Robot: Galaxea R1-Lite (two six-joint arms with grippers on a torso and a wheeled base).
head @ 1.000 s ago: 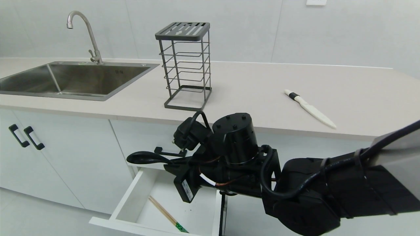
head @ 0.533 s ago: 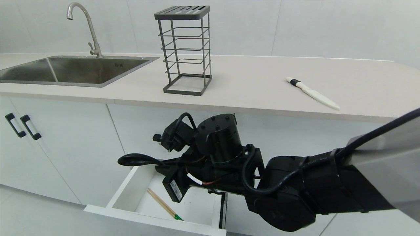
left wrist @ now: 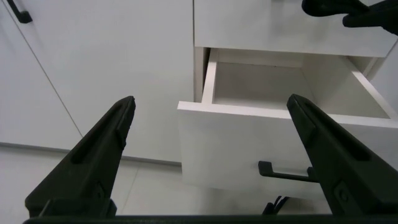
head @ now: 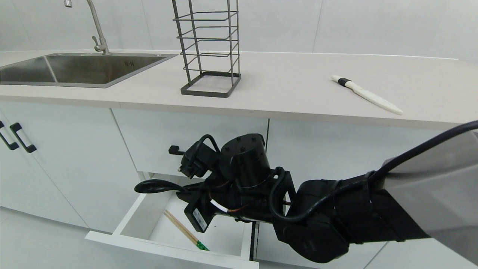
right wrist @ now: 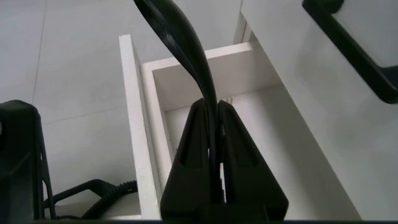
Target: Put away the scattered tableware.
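The spoon [head: 155,185] is clamped by its handle in the right tool [head: 183,188], with its bowl out over the back left corner of the open drawer [head: 135,212]. The whole head view has shifted, so the camera has moved. Even so, the spoon sits lower against the drawer than a second ago, so the drop looks near. Chopsticks [head: 183,231] already lie inside. The left tool [left wrist: 210,102] hangs wide and bare, facing the drawer. A knife [head: 368,95] waits on the table [head: 291,74].

You have one black spoon [head: 155,185], one white knife [head: 368,94], one pair of chopsticks [head: 183,231], one wire rack [head: 209,48] and one open drawer [head: 164,246].
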